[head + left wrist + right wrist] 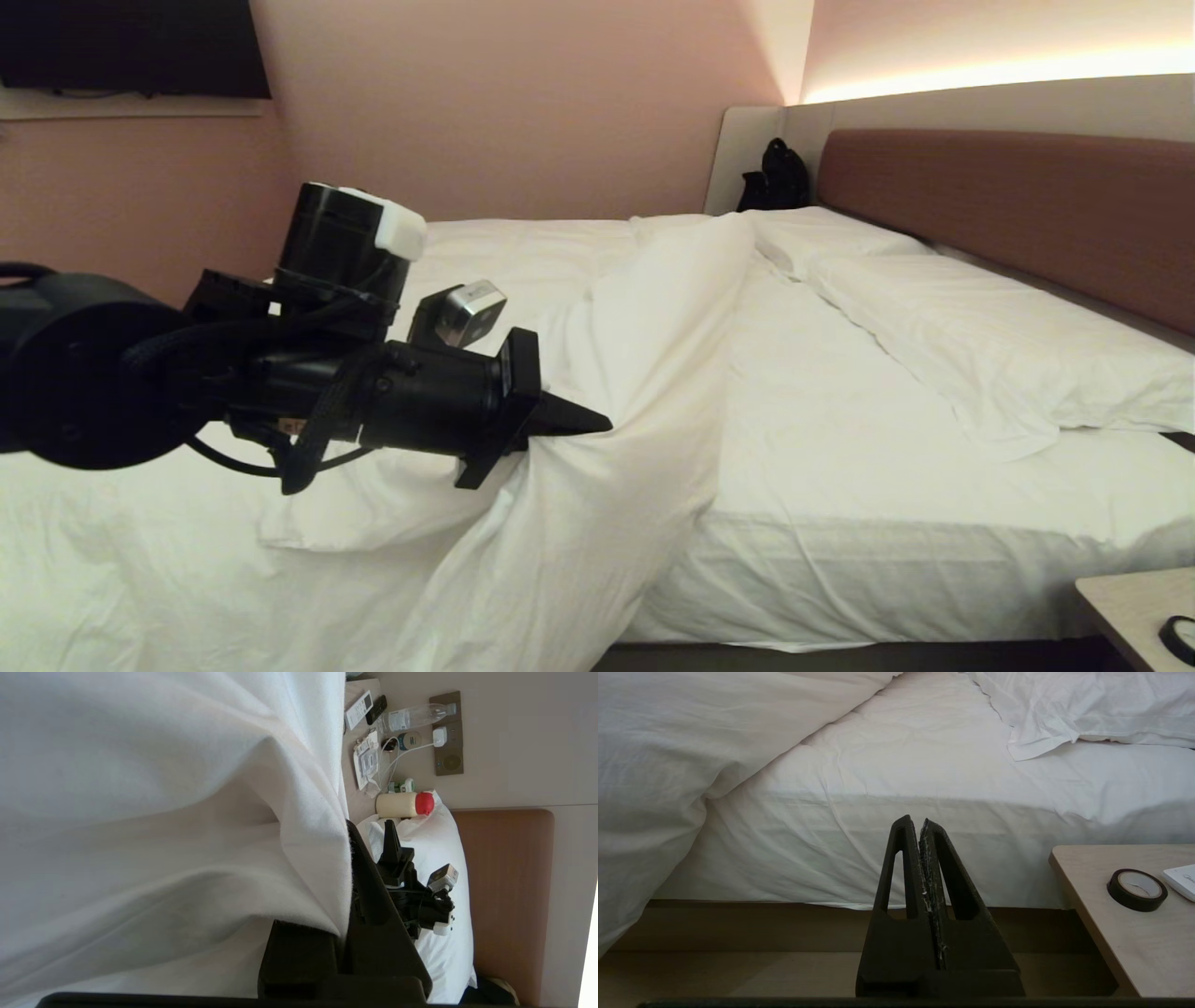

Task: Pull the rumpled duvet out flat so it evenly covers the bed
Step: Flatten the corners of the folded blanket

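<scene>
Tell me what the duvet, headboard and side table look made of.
Duvet: soft woven white fabric, matte, seemingly with puffy filling; it folds in thick rounded creases. Headboard: reddish-brown padded upholstery, smooth and slightly sheened, leatherette or fabric, unclear which. Side table: pale wood-look top, probably laminate, with flat matte grain.

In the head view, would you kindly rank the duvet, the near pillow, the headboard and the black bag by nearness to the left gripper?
1. The duvet: pinched in the left gripper, bunched across the bed's left half.
2. The near pillow: to the right, on the sheet.
3. The headboard: behind the pillows, far right.
4. The black bag: in the far corner beside the headboard.
</scene>
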Motion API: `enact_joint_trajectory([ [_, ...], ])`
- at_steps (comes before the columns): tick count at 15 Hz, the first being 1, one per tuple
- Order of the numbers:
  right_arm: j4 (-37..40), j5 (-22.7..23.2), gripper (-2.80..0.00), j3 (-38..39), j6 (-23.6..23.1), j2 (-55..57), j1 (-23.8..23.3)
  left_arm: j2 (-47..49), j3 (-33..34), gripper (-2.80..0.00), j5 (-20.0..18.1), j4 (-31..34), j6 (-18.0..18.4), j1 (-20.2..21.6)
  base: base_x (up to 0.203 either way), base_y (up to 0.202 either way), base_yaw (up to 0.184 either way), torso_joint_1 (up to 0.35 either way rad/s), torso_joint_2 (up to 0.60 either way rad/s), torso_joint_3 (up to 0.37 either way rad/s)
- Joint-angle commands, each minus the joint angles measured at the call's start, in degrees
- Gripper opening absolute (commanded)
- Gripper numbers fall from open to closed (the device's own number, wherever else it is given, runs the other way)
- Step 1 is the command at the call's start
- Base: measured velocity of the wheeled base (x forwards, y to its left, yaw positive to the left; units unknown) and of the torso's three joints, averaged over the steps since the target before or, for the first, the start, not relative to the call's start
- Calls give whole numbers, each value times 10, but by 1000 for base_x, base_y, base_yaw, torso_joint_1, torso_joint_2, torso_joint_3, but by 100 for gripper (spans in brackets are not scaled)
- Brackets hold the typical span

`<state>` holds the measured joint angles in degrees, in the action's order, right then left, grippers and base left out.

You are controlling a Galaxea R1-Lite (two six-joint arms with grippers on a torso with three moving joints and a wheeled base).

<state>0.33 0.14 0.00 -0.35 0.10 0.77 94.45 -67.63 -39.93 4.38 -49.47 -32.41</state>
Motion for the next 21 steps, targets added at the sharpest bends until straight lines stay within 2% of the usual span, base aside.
enact_joint_trajectory([
  [1, 0, 0, -280, 0, 0, 0, 0, 7, 0, 0, -1, -1, -4, -1, 0, 0, 0, 0, 0, 0],
  [8, 0, 0, -280, 0, 0, 0, 0, -1, 0, 0, -15, -1, -6, -11, 0, 0, 0, 0, 0, 0],
  [10, 0, 0, -280, 0, 0, 0, 0, -13, 1, 0, -15, 0, -17, -19, 0, 0, 0, 0, 0, 0],
  [12, 0, 0, -280, 0, 0, 0, 0, -31, 4, 0, -15, 0, -26, -32, 0, 0, 0, 0, 0, 0],
  [15, 0, 0, -280, 0, 0, 0, 0, -79, 18, 0, -15, 7, -42, -75, 0, 0, 0, 0, 0, 0],
  [18, 0, 0, -280, 0, 0, 0, 0, -130, 59, 0, -14, 9, -58, -114, 0, 0, 0, 0, 0, 0],
  [21, 0, 0, -280, 0, 0, 0, 0, -160, 105, 0, -8, 18, -78, -119, 0, 0, 0, 0, 0, 0],
])
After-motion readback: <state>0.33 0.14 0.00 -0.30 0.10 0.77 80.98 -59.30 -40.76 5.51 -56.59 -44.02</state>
